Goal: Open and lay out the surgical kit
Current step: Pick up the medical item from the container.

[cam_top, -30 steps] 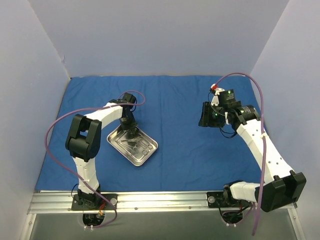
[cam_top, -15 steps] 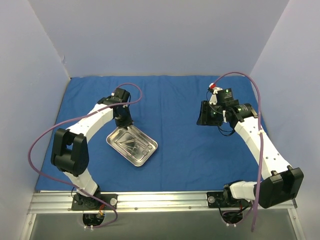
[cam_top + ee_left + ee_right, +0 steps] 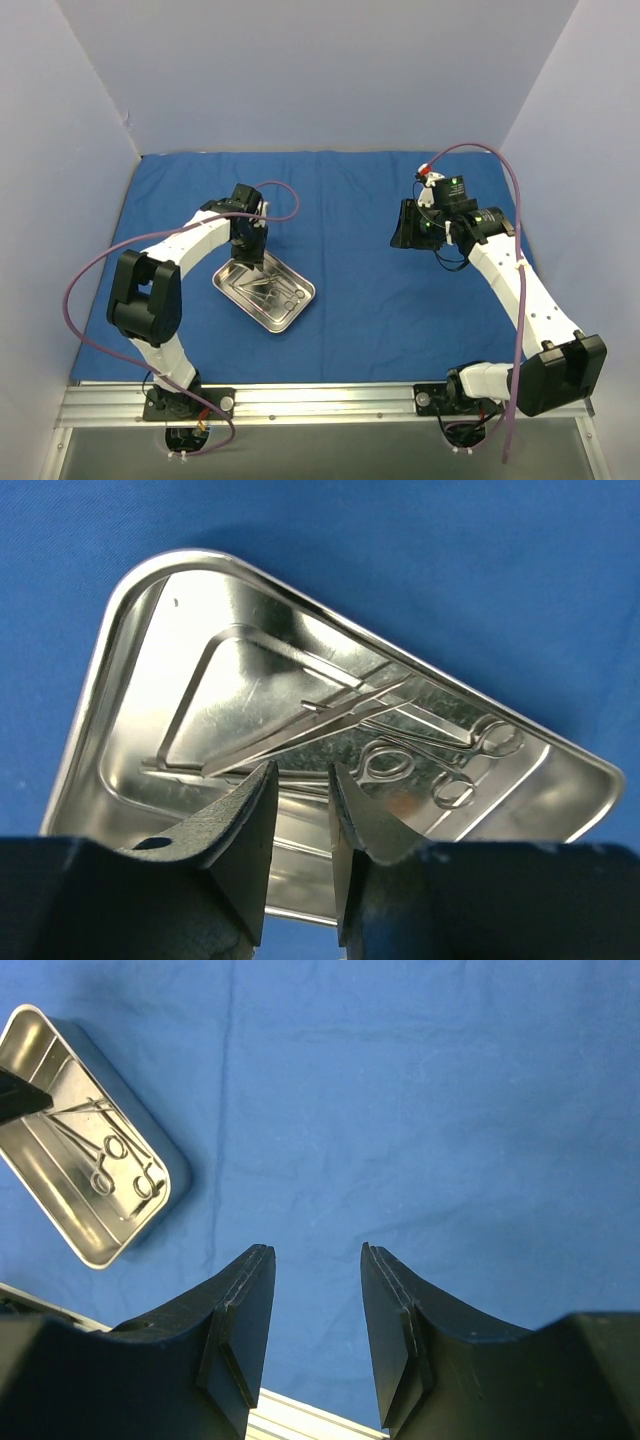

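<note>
The shiny steel tray with round corners [image 3: 225, 685] sits just below the left claw [image 3: 300, 776]. That claw's jaws are a little apart and empty. The right claw [image 3: 315, 1260] gapes wide, well away from the tray.

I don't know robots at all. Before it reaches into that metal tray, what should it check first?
1. Blue cloth spread flat: ok.
2. Tray resting uncovered on the cloth: ok.
3. Instruments laid out on the cloth: not ok. They lie overlapping inside the tray.
4. Left gripper empty and ready: ok. Its jaws are slightly apart, above the tray's far side.
5. Left gripper lined up over a single instrument: cannot tell. The wrist view does not show its height above the pile.
6. Right gripper out of the way: ok. It is open over bare cloth, apart from the tray.
</note>
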`<act>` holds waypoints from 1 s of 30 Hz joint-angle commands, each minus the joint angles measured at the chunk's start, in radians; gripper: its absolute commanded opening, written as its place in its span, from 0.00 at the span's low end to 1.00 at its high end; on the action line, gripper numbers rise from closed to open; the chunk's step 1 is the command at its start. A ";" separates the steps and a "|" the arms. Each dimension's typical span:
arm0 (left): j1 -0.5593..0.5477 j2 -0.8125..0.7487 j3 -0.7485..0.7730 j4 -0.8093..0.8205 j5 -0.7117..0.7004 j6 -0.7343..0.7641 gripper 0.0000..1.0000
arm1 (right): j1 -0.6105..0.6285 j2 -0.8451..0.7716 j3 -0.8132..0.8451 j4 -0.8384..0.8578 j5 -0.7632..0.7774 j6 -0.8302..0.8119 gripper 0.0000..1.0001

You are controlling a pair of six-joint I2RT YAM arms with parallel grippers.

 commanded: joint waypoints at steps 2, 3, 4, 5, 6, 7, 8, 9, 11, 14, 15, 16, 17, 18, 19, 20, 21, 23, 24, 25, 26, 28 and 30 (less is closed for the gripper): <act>-0.004 0.037 0.030 0.028 0.039 0.167 0.35 | 0.003 -0.015 -0.003 0.010 -0.016 0.004 0.40; -0.004 0.034 0.027 0.031 0.054 0.182 0.35 | 0.003 -0.017 -0.004 0.010 -0.014 0.004 0.40; -0.004 0.031 0.025 0.034 0.065 0.209 0.36 | 0.003 -0.017 -0.006 0.010 -0.014 0.004 0.40; -0.004 0.025 0.022 0.040 0.076 0.219 0.37 | 0.002 -0.020 -0.008 0.013 -0.014 0.006 0.40; -0.004 0.013 0.018 0.045 0.085 0.228 0.38 | 0.002 -0.020 -0.008 0.011 -0.012 0.006 0.40; -0.004 0.006 0.013 0.051 0.096 0.248 0.39 | 0.002 -0.020 -0.009 0.013 -0.014 0.006 0.40; -0.006 -0.004 0.009 0.055 0.114 0.257 0.41 | 0.002 -0.020 -0.011 0.014 -0.014 0.006 0.40; -0.007 -0.013 -0.008 0.060 0.123 0.268 0.42 | 0.003 -0.020 -0.012 0.014 -0.014 0.007 0.40; -0.016 -0.041 -0.021 0.074 0.108 0.279 0.45 | 0.003 -0.023 -0.014 0.016 -0.014 0.007 0.40; -0.019 -0.060 -0.044 0.101 0.108 0.329 0.49 | 0.003 -0.020 -0.014 0.019 -0.014 0.007 0.40; -0.019 -0.055 -0.042 0.098 0.120 0.340 0.49 | 0.002 -0.018 -0.015 0.020 -0.014 0.007 0.40; -0.019 -0.049 -0.034 0.088 0.120 0.346 0.49 | 0.002 -0.015 -0.015 0.022 -0.017 0.009 0.40; -0.021 -0.044 -0.034 0.088 0.127 0.349 0.49 | 0.002 -0.014 -0.015 0.025 -0.017 0.007 0.40; -0.024 -0.043 -0.037 0.095 0.134 0.352 0.49 | 0.002 -0.011 -0.011 0.024 -0.019 0.007 0.40; -0.044 -0.041 -0.040 0.106 0.124 0.355 0.49 | 0.002 -0.009 -0.011 0.025 -0.019 0.007 0.40; -0.056 -0.034 -0.041 0.108 0.104 0.357 0.49 | 0.002 -0.008 -0.009 0.028 -0.020 0.007 0.40; -0.067 -0.026 -0.037 0.109 0.094 0.363 0.49 | 0.002 -0.006 -0.008 0.028 -0.020 0.007 0.40; -0.096 -0.004 -0.030 0.098 0.071 0.371 0.49 | 0.003 -0.003 -0.004 0.028 -0.023 0.004 0.40; -0.104 0.003 -0.028 0.100 0.064 0.375 0.49 | 0.000 0.000 -0.003 0.028 -0.023 0.003 0.40; -0.111 0.008 -0.027 0.100 0.047 0.377 0.49 | 0.002 0.002 -0.003 0.030 -0.023 0.003 0.40; -0.121 0.012 -0.027 0.103 0.045 0.377 0.49 | 0.002 0.000 -0.003 0.030 -0.023 0.003 0.40; -0.131 0.019 -0.025 0.108 0.041 0.377 0.49 | 0.002 0.002 -0.003 0.028 -0.023 0.003 0.40; -0.141 0.029 -0.022 0.109 0.004 0.374 0.48 | 0.002 -0.003 -0.001 0.027 -0.023 0.000 0.40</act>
